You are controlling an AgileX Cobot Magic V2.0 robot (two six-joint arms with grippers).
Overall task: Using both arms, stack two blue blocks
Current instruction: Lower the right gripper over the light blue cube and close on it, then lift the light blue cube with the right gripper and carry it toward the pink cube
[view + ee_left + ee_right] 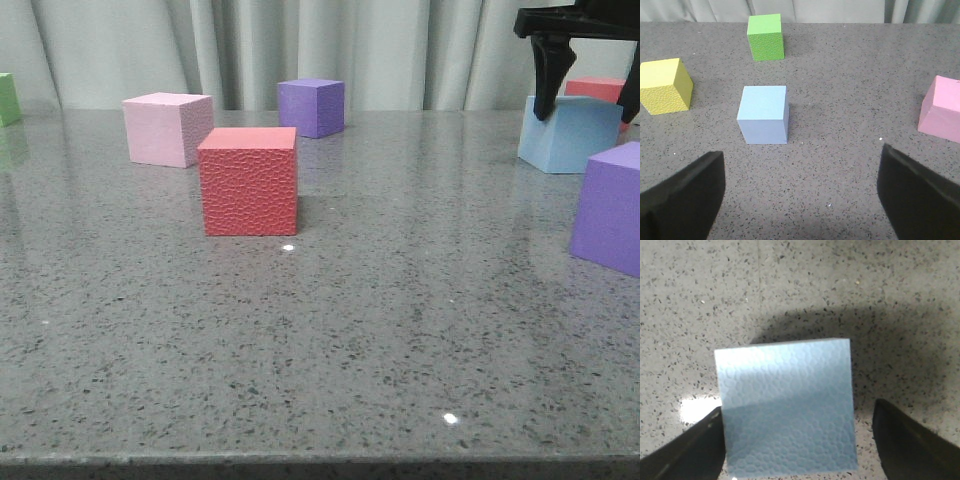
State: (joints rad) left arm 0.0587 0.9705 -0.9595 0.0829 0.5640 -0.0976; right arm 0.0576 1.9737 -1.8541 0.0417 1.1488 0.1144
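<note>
The pale sky blue block [570, 133] sits on the table at the far right. My right gripper [590, 95] hangs over it, fingers down on either side. In the right wrist view the block [787, 410] lies between the open fingers of that gripper [797, 450]; one finger is at its side and a gap shows at the other. The deeper blue block [763, 115] stands on the table ahead of my open, empty left gripper [800, 200]. It does not show in the front view, and neither does the left gripper.
A red cube [248, 180], a pink cube [167, 128], two purple cubes [311, 106] [610, 205], a green cube [8, 98] and a second red cube [598, 88] stand on the table. The left wrist view shows yellow [665, 85], green [765, 36] and pink [942, 110] cubes around the blue block.
</note>
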